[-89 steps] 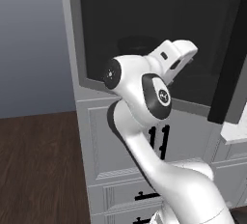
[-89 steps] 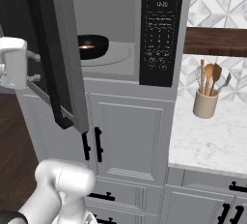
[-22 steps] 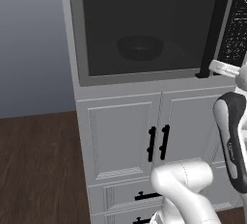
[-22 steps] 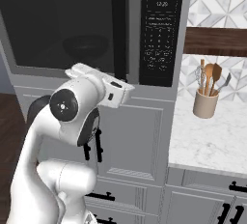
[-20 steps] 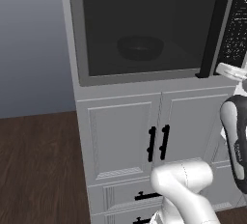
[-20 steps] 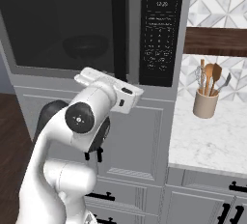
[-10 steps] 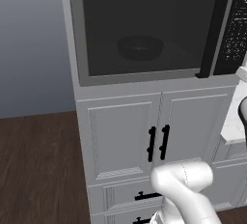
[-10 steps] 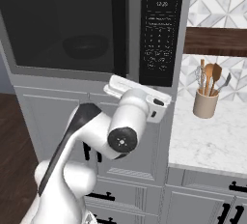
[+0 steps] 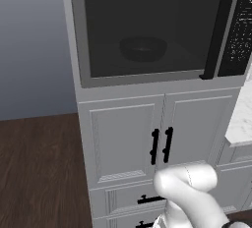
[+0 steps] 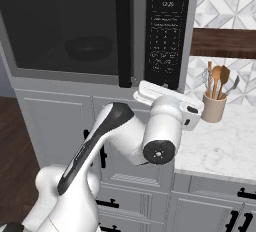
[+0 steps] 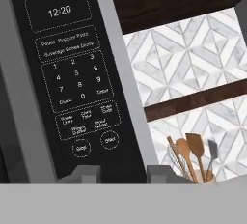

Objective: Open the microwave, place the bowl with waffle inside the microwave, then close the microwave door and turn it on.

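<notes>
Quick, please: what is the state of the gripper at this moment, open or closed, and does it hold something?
Gripper: holds nothing; it points at the microwave button panel. With just the fingertips in sight, apart, open or closed cannot be told.

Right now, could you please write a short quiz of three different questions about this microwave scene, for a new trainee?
1. True or false: the microwave door is closed.
2. Where is the bowl with waffle? A) on the marble counter B) inside the microwave, behind the dark glass C) on the floor
3. Fill in: in the hand view, the pincer points at the black ____ panel, whose display reads 12:20.

Key
1. True: the door sits flush and its black bar handle stands upright beside the button panel.
2. B.
3. Button; the fingertips rise just below the two round buttons.
</notes>
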